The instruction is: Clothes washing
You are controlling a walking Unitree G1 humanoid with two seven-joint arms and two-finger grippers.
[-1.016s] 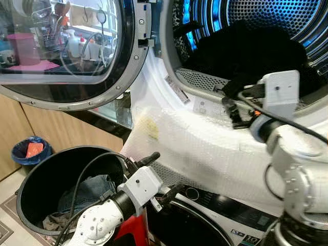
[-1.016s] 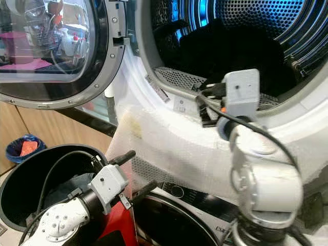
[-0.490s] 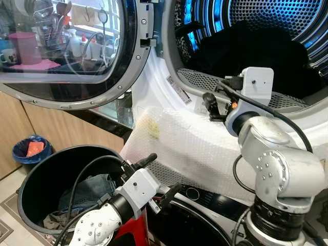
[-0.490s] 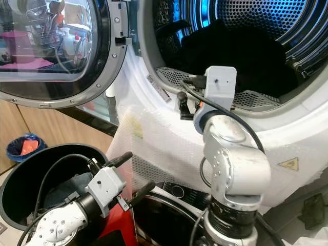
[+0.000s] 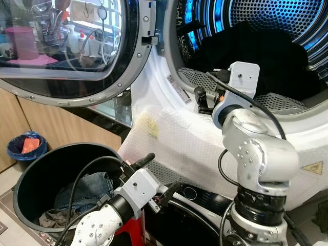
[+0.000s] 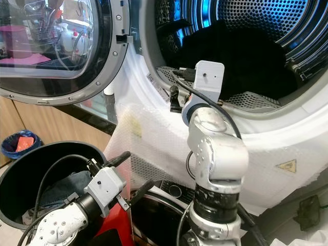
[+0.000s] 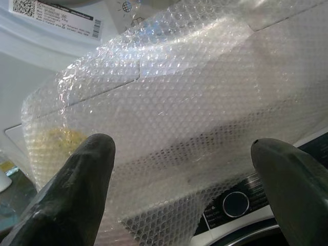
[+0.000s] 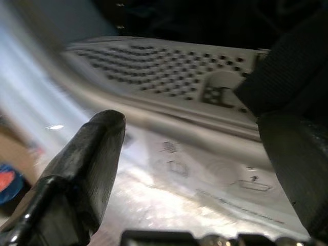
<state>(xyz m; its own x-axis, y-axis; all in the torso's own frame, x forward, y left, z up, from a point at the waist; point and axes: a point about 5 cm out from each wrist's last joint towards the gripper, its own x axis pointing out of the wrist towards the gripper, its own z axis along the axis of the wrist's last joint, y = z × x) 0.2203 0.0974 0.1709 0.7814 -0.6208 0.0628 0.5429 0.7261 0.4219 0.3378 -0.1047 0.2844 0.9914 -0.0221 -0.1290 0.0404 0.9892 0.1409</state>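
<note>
Operator: Where are your grippers?

Technician: You see the right gripper [image 5: 201, 100] at the lower rim of the drum opening [image 5: 205, 82], fingers apart, holding nothing. The left gripper [image 5: 159, 174] hangs beside the black bin [image 5: 31, 174], fingers spread and empty, facing the bubble wrap [image 7: 195, 113].

Operator: And the laundry?

Technician: Dark clothes [image 5: 256, 51] lie inside the drum; denim [image 5: 87, 189] sits in the bin.

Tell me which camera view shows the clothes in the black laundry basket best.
The left eye view: the black laundry basket shows most of its inside, with blue denim clothes at the bottom. The right eye view cuts the basket at the picture's edge. The wrist views face the bubble wrap and the drum's rim.
</note>
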